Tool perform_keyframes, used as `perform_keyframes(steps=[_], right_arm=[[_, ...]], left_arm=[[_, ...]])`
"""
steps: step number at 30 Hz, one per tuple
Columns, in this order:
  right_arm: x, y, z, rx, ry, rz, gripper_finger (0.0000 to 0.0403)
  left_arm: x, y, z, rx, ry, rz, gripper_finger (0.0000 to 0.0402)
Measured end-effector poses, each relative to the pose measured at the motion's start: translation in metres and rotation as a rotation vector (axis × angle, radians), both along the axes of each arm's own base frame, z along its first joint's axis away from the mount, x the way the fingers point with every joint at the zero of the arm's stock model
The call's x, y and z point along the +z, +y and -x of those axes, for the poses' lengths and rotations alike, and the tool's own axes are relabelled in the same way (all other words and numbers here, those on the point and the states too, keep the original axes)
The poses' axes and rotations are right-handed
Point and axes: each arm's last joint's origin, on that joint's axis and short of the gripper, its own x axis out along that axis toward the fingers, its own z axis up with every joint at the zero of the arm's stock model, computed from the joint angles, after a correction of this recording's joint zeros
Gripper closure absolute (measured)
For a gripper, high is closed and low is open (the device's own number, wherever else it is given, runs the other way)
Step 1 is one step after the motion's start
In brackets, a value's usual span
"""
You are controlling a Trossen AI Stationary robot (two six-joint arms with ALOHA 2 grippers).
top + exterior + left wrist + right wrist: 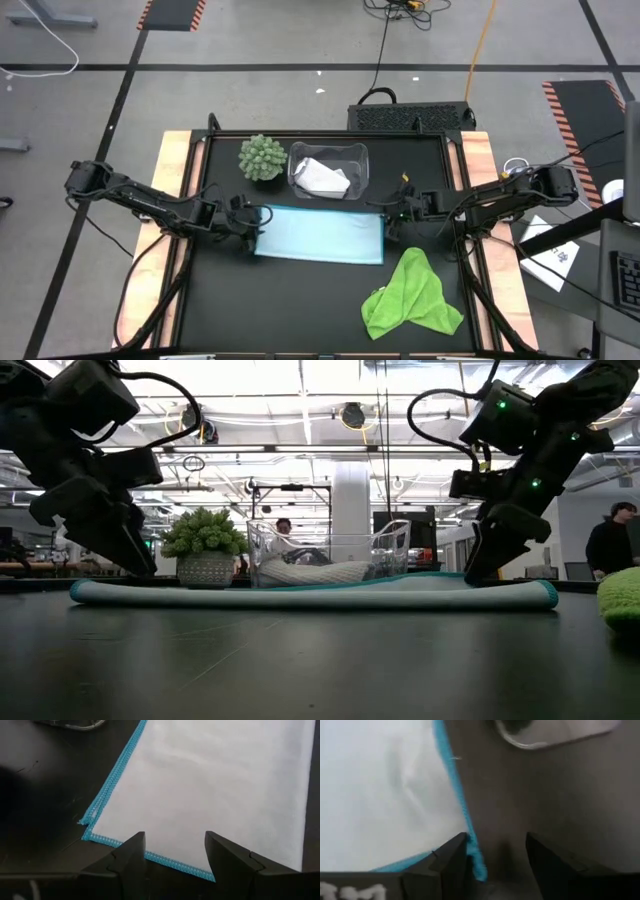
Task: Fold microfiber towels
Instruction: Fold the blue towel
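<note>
Light blue towel (320, 236), folded into a long strip, lies flat on the black tabletop (290, 310) with its long axis running from one arm to the other. Left gripper (250, 226) stands at one short end, fingers apart over the hem and holding nothing; right gripper (393, 213) stands at the opposite short end, fingers likewise apart just past the corner. Each arm is equally near its own end, so a next fold would likely bring one short end toward the other. Count: three towels, namely blue between the grippers, white towel (322, 177) inside one clear bin (358, 156), lime green towel (410, 297) crumpled nearer the right arm; one ball plant (262, 157).
</note>
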Motion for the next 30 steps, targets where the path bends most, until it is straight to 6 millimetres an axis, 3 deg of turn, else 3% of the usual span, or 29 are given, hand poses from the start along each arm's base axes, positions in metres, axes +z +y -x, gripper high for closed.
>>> perform_keyframes(steps=[8,17,20,30], right_arm=[[0.014,0.004,0.000,0.077,-0.034,0.069,0.0212],[0.049,0.059,-0.011,0.411,-0.159,0.115,0.0213],[0.047,0.081,-0.007,0.497,-0.153,0.114,0.0213],[0.021,0.126,-0.006,0.474,-0.123,0.004,0.0213]], left_arm=[[0.000,0.000,0.000,0.009,-0.005,0.014,0.0192],[0.000,0.000,0.000,0.028,-0.009,0.031,0.0192],[0.000,0.000,0.000,0.029,-0.009,0.031,0.0192],[0.001,0.000,-0.001,0.026,-0.023,0.031,0.0192]])
